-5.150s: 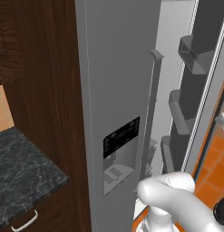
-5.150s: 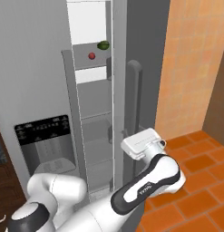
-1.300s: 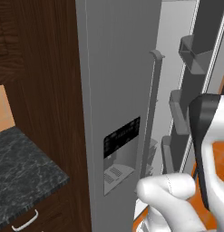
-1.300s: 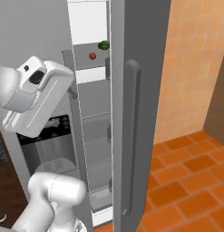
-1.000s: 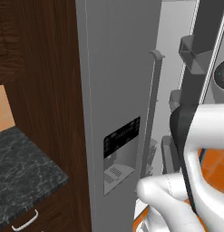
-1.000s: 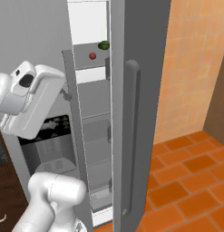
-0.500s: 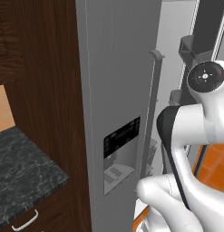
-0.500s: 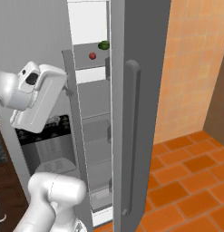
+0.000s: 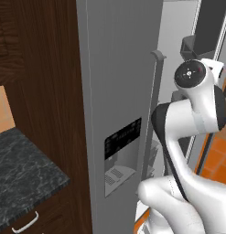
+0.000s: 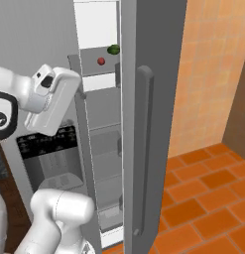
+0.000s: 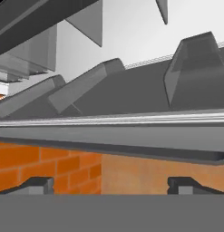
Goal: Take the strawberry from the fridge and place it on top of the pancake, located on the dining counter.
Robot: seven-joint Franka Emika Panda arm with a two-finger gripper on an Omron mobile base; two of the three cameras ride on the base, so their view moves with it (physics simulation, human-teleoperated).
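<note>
Two dark finger tips of the tool (image 11: 111, 183) rise at the bottom of the hand view, spread wide with nothing between them. Beyond them lie grey door bins, a long grey edge of the fridge door, and below that a strip of orange brick floor (image 11: 45, 165).

In the right base view the white hand stands in front of the fridge (image 10: 44, 44), beside the left edge of the gap between the two doors and over the black dispenser panel (image 10: 47, 144). The tips themselves are hidden there behind the hand's body, so how near they come to the shelves is hard to judge.

The strawberry (image 10: 101, 61) sits on an upper shelf inside the fridge, seen through the gap, above and to the right of the hand and well apart from it. A small dark green round item (image 10: 113, 49) lies just above and to the right of the strawberry, near the edge of the open right door (image 10: 149, 99) with its long vertical handle (image 10: 143, 149).

In the left base view the arm's elbow rises before the fridge's left door, right of the dispenser, with a dark-topped counter (image 9: 23, 169) at lower left.
</note>
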